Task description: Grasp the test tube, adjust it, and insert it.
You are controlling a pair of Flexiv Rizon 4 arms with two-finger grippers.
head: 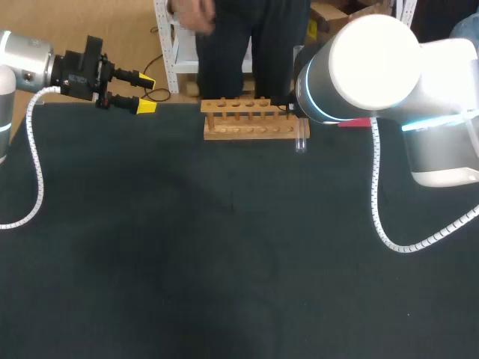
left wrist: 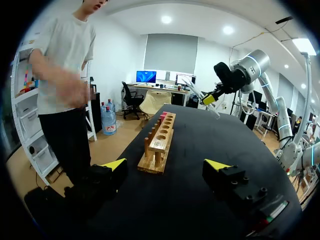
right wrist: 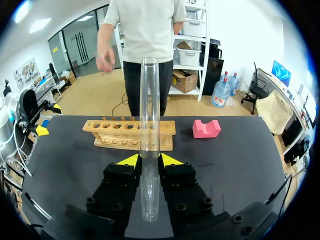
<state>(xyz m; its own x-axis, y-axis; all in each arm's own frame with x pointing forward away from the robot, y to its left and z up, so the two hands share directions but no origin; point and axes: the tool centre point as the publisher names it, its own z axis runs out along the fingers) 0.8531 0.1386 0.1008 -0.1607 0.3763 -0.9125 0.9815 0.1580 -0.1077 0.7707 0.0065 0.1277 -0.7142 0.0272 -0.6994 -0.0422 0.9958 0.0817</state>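
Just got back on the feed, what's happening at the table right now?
The right end effector is shut on the clear test tube, holding it above the table, short of the wooden rack; it is not yet inserted. The left end effector is open and empty at the table's far left corner. A pink block lies beside the rack.

Test tube (right wrist: 149,115): clear glass, empty, clamped between the fingers of the right gripper (right wrist: 150,161), open mouth pointing away from it. Wooden rack (head: 253,129): one row of round holes, upright at the far edge of the tabletop (head: 224,247), near the tube.
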